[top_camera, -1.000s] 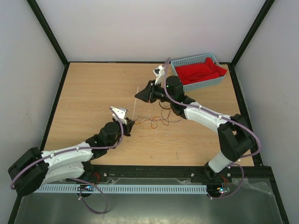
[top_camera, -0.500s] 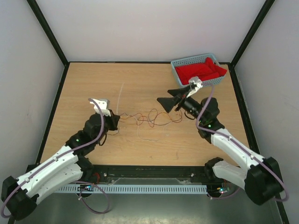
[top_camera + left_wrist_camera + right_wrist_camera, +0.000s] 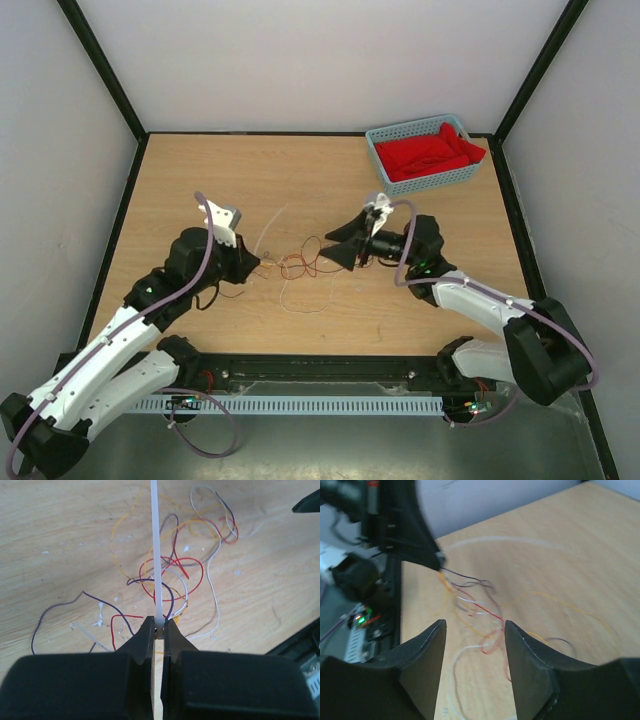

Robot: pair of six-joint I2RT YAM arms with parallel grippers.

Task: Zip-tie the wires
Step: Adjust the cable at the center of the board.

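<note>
The wires [image 3: 300, 266], thin red, orange, purple and white strands, hang loosely tangled from my left gripper over the wooden table. My left gripper [image 3: 252, 266] is shut on a white zip tie [image 3: 156, 555], which runs straight out from its tips [image 3: 159, 623] across the tangle [image 3: 172, 575]. The tie shows faintly in the top view [image 3: 268, 230]. My right gripper [image 3: 335, 252] is open and empty, at the right side of the wires. In its wrist view the jaws [image 3: 475, 627] stand wide apart with red and white strands [image 3: 490, 615] between them.
A blue basket [image 3: 384, 163] holding red cloth stands at the back right corner. A loose white strand [image 3: 300, 303] loops toward the near edge. The left gripper shows as a dark shape in the right wrist view [image 3: 420, 550]. Black frame posts border the table.
My right gripper has come slightly right and toward the near edge, to the wires. My left gripper has shifted slightly left and up with the zip tie. The wires have bunched closer together.
</note>
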